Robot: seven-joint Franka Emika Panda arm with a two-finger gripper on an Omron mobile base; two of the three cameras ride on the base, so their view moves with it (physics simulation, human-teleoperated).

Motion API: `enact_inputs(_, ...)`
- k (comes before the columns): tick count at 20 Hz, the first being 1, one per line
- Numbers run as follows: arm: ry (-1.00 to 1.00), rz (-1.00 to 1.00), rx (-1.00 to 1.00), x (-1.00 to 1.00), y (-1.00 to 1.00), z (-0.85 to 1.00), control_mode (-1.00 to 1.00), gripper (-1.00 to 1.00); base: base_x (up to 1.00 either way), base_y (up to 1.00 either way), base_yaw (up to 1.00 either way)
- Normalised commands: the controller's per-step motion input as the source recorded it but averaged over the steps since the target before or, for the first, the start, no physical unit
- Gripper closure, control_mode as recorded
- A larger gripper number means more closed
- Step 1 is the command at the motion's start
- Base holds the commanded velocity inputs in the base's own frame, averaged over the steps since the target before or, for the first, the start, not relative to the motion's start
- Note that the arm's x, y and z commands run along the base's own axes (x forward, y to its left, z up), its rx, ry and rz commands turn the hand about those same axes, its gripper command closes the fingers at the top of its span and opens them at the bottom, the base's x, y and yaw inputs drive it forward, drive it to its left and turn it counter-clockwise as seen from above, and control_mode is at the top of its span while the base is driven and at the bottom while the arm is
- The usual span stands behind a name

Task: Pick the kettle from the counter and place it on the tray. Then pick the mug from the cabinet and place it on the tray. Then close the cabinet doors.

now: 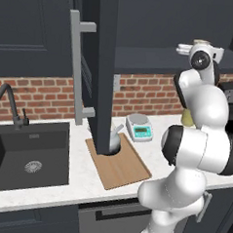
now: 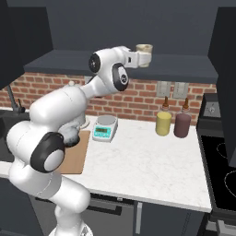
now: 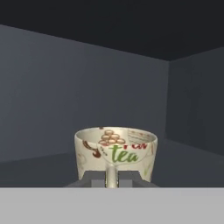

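And the kettle [image 1: 115, 138] is home: squat, stone-grey, pale spout cocked up, sitting on the tray [image 1: 127, 169], that flat light-wood board on the marbled white surface [image 2: 152, 161], though the open cabinet door [image 1: 102, 73] with its long grey bar hides most of it. First leg done, by the look of it. Further right, up in the dark matte cabinet [image 2: 138, 69], the claw [image 2: 144, 56] is closed on the mug [image 3: 115, 153], a glossy cream cup printed "tea", at shelf level. Left to do: set the mug down on the shelf, then swing those charcoal doors shut.
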Motion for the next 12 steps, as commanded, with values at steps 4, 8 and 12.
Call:
enact_inputs(4,-0.03,0.04,0.00,-0.61,0.00,0.00,-1.00,1.00,0.00,0.00,0.00)
enact_inputs(8,-0.02,0.22,0.00,-0.73,0.11,0.00,-1.00,1.00,0.00,0.00,0.00)
enact_inputs(12,0.00,0.30,-0.01,-0.55,0.19,0.14,-1.00,1.00,0.00,0.00,0.00)
